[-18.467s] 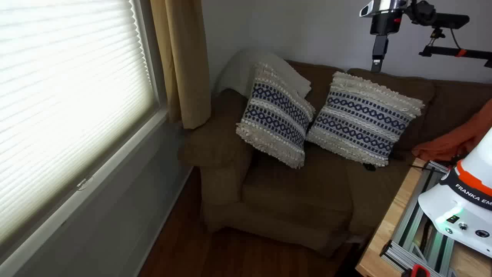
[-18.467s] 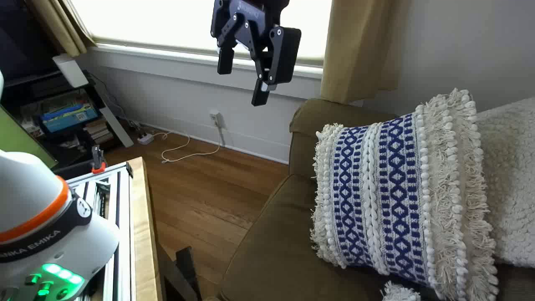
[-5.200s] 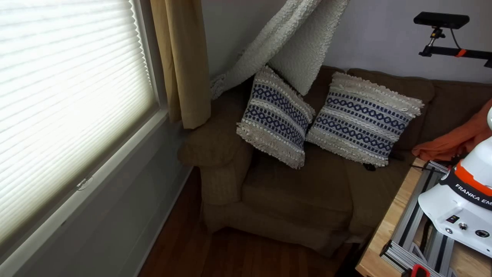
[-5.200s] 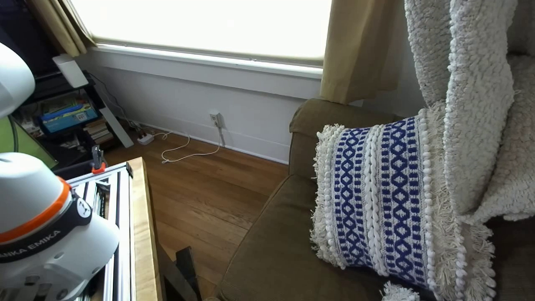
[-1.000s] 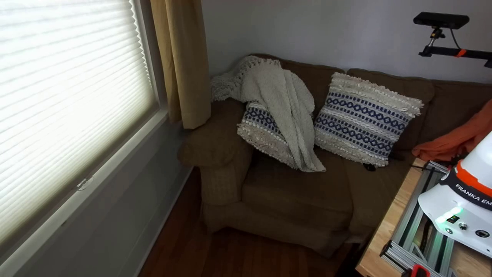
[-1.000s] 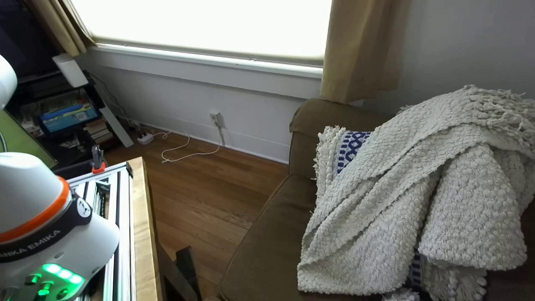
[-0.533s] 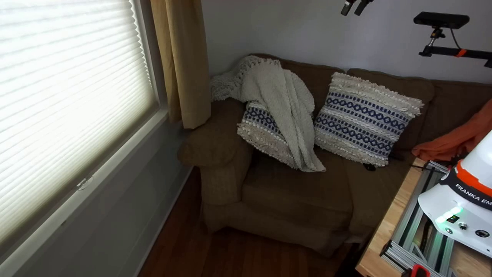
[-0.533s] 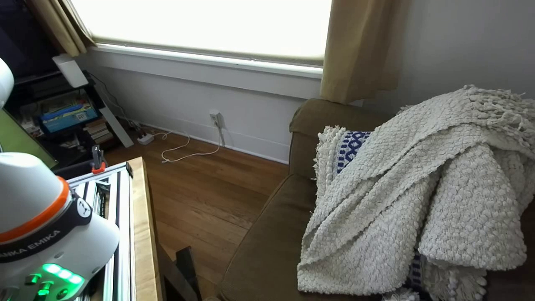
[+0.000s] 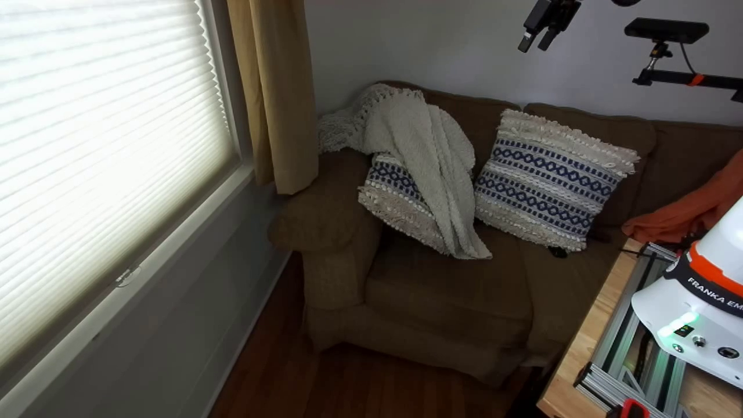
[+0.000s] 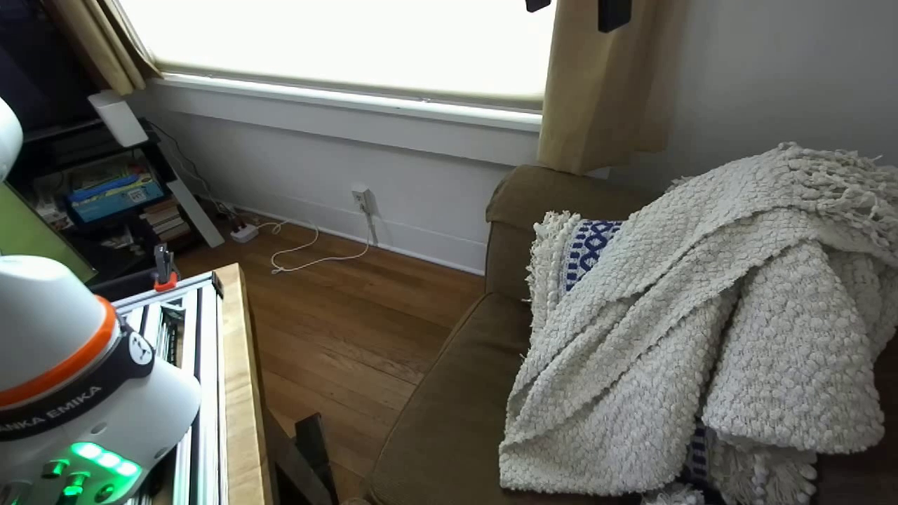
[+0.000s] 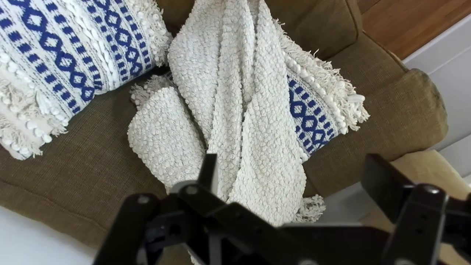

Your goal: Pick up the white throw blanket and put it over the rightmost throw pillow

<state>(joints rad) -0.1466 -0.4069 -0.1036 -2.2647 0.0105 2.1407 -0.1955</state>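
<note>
The off-white throw blanket (image 9: 432,151) lies in long folds over one white-and-navy pillow (image 9: 397,200) at the sofa's arm. Part of that pillow's patterned face and fringe stays uncovered. Both also show in the other views, the blanket (image 10: 673,337) large and the pillow (image 10: 586,245) mostly hidden. A second patterned pillow (image 9: 554,180) leans uncovered beside them; it also shows in the wrist view (image 11: 70,51). My gripper (image 9: 535,43) is open and empty, above the sofa and apart from the blanket. In the wrist view the fingers (image 11: 293,156) stand wide apart over the blanket.
The brown sofa (image 9: 447,284) stands in the corner by a tan curtain (image 9: 284,93) and window blind (image 9: 104,145). An orange cloth (image 9: 691,197) lies at the sofa's far end. A camera on a bar (image 9: 667,32) stands near my arm. The robot's base is on a wooden table (image 10: 238,365).
The blanket went from the sofa's back corner, to lifted and hanging, to draped over the pillow. In the last half second the blanket is still, while my open gripper has come lower into view.
</note>
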